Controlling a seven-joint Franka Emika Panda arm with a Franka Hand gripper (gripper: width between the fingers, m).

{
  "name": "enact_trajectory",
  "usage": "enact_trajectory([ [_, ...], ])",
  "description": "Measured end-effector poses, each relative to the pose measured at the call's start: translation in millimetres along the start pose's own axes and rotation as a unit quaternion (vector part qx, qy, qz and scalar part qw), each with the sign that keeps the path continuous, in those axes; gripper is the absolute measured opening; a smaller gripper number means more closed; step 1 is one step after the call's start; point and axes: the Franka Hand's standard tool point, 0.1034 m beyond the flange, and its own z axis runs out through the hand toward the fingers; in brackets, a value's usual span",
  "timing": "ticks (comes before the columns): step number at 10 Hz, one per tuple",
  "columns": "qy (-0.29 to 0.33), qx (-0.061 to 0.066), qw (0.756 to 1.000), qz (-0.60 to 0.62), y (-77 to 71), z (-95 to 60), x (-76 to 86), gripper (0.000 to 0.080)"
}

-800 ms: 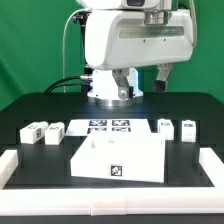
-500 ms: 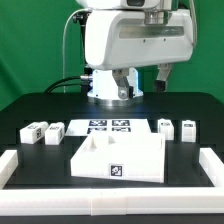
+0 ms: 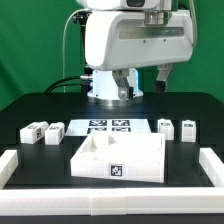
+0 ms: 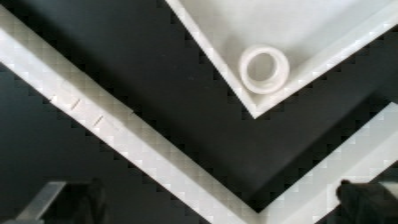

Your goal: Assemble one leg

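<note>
Four legs stand on the black table, two at the exterior view's left (image 3: 33, 132) (image 3: 52, 130) and two at its right (image 3: 166, 128) (image 3: 187, 129). Each is a small white block with a square tag. The large white panel (image 3: 120, 160) lies in front of them, with a tag on its near face. My gripper (image 3: 127, 84) hangs high above the table, apart from every part. In the wrist view it (image 4: 214, 205) is open and empty, with dark fingertips (image 4: 365, 200) at both sides. That view shows one panel corner with a round socket (image 4: 263, 68). No leg shows there.
The marker board (image 3: 110, 127) lies flat between the two pairs of legs. A low white wall (image 3: 110, 192) rims the table's front and sides; it also crosses the wrist view (image 4: 125, 130). The robot's base stands behind the marker board.
</note>
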Motion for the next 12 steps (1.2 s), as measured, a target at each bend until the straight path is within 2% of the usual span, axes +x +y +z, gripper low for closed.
enact_trajectory([
  [1, 0.007, -0.005, 1.000, -0.028, -2.5, 4.1, -5.0, 0.0650],
  [2, 0.005, -0.003, 0.996, -0.088, -13.8, 16.5, -26.6, 0.0650],
  [3, -0.008, 0.011, 0.992, -0.122, -20.6, 27.2, -45.3, 0.0650],
  [4, -0.009, 0.014, 0.986, -0.164, -23.6, 35.1, -54.1, 0.0650],
  [5, -0.013, 0.020, 0.985, -0.171, -26.9, 39.5, -60.6, 0.0650],
  [9, -0.012, 0.019, 0.983, -0.180, -27.4, 40.7, -61.3, 0.0650],
  [10, -0.006, 0.019, 0.965, -0.260, -34.0, 52.1, -77.3, 0.0650],
  [11, -0.012, 0.032, 0.951, -0.308, -53.4, 63.6, -95.2, 0.0650],
  [12, -0.012, 0.036, 0.944, -0.327, -67.8, 69.9, -102.1, 0.0650],
])
